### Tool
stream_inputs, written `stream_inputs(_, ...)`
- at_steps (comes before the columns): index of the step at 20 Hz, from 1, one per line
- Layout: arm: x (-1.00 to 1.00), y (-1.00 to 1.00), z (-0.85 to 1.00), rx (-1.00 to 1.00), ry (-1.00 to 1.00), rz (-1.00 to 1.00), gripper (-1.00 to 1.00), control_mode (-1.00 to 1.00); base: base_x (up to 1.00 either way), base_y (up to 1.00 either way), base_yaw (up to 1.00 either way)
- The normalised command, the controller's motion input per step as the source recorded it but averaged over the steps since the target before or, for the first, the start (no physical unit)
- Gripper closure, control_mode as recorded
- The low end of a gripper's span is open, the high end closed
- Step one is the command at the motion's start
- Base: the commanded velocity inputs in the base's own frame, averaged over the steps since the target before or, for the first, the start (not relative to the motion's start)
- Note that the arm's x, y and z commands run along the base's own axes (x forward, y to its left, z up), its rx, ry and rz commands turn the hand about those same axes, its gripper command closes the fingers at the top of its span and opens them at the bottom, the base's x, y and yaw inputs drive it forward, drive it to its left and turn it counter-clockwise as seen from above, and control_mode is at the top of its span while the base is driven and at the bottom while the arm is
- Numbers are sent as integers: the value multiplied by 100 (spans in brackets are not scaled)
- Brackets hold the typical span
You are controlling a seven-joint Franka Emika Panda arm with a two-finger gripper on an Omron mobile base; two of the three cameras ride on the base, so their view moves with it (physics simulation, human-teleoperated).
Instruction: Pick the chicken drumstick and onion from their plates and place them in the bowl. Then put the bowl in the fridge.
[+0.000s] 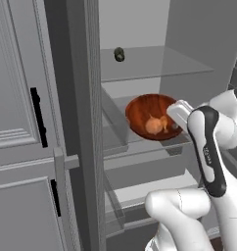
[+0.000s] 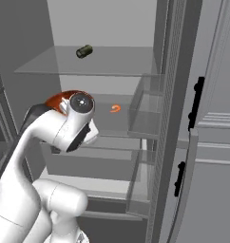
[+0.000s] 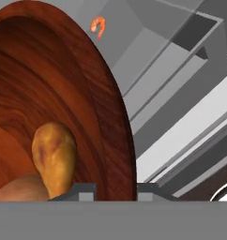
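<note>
The reddish-brown wooden bowl (image 1: 142,109) is inside the open fridge (image 1: 140,66), over the middle glass shelf and tilted toward me. In it lie the round tan onion (image 1: 152,127) and the chicken drumstick (image 1: 163,122). In the hand view the drumstick (image 3: 54,157) leans against the bowl's inner wall (image 3: 49,84), with the onion (image 3: 14,191) low beside it. My gripper (image 3: 116,190) is shut on the bowl's near rim, one finger on each side of the edge. In the right base view my arm hides most of the bowl (image 2: 56,100). The plates are out of view.
A dark can (image 1: 119,54) lies on the upper shelf (image 2: 88,64). A small orange curled item (image 2: 115,108) sits at the back of the middle shelf. The fridge door's bins (image 2: 148,111) stand close on the right. Grey panelled cabinets with black handles (image 1: 38,117) flank the fridge.
</note>
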Motion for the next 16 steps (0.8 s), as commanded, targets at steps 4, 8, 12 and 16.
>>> stream_inputs(4,81,24,-28,5,0,0,100,-100,0,0,0)
stream_inputs(8,64,54,-34,2,3,0,100,-100,0,0,0)
stream_inputs(12,47,36,-48,2,10,0,100,-100,0,0,0)
stream_inputs(16,50,4,-39,1,2,0,100,-100,0,0,0)
